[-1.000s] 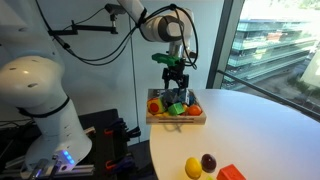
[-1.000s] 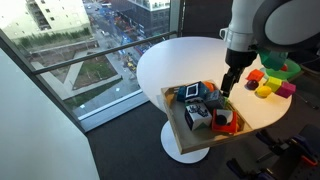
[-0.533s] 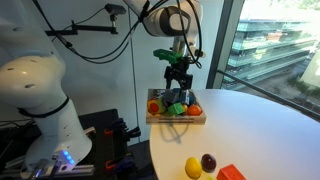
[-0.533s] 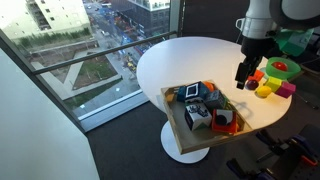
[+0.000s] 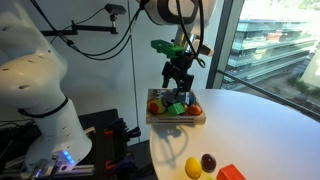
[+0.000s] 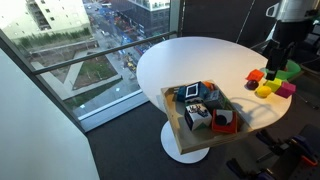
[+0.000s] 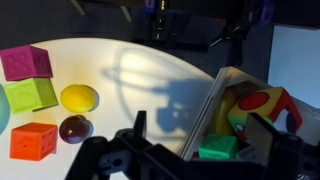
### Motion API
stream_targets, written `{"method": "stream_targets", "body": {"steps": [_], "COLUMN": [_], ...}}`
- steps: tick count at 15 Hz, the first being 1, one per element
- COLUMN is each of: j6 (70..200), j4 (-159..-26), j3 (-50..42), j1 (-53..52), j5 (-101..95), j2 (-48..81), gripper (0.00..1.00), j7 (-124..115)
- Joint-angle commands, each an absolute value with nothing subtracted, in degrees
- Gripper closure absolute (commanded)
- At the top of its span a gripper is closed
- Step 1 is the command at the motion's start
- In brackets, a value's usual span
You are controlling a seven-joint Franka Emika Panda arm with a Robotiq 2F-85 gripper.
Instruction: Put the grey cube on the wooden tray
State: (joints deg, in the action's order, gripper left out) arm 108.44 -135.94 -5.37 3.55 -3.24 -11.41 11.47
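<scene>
The wooden tray [image 6: 176, 120] stands at the edge of the round white table and also shows in an exterior view [image 5: 176, 121] and in the wrist view [image 7: 204, 106]. The grey cube [image 6: 196, 116] lies inside the tray among several toys; I cannot make it out in the wrist view. My gripper [image 5: 178, 88] hangs open and empty above the table beside the tray. In an exterior view it [image 6: 271, 64] appears over the loose toys. In the wrist view its fingers [image 7: 204, 135] straddle the tray rim and a green block [image 7: 218, 147].
Loose toys lie on the table beside the tray: a yellow ball [image 7: 79, 97], a dark plum [image 7: 73, 127], an orange block [image 7: 33, 140], a green block [image 7: 30, 95] and a magenta block [image 7: 25, 62]. A red and yellow toy [image 7: 262, 105] lies in the tray.
My gripper has risen from low over the tray and drawn away from it, empty. The things in the tray have not moved.
</scene>
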Motion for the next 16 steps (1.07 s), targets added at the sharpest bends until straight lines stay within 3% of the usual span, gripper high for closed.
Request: {"method": "stream_targets", "body": {"steps": [1,10,16], "j6": [107.32,110.17,108.91], "j4": [-138.34,-140.6,-139.43], "j3": [-7.12,-9.81,-9.76], "j1": [5.33,8.2,7.6], "j5": [-3.56,-5.03,-4.1], "j2": [-17.64,-25.72,-23.62], "gripper": [0.0,0.0,0.0], "j7": [12.08,11.66,11.45]}}
